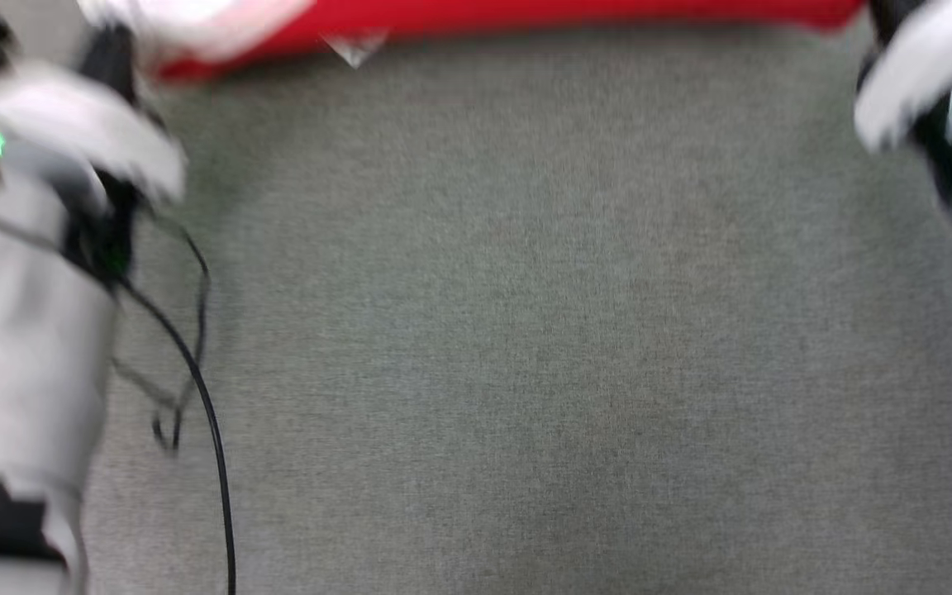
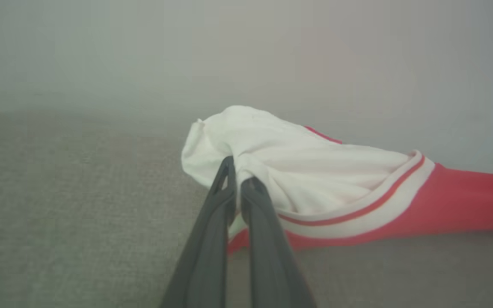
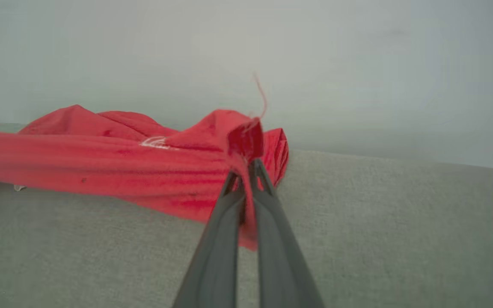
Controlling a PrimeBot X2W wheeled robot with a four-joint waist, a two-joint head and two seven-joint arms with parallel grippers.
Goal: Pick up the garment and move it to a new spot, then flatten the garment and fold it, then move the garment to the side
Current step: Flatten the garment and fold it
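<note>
Pinching white sleeve of garment: left pincer | right pincer clamped on red edge | head view: blurred red strip

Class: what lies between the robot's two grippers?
The garment, stretched as a red band over the grey surface in the head view. The left gripper pinches its white sleeve, the right gripper its red end.

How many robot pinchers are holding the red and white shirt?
2. The left gripper is shut on the white sleeve of the garment. The right gripper is shut on a bunched red edge. No other gripper appears to be hidden.
</note>
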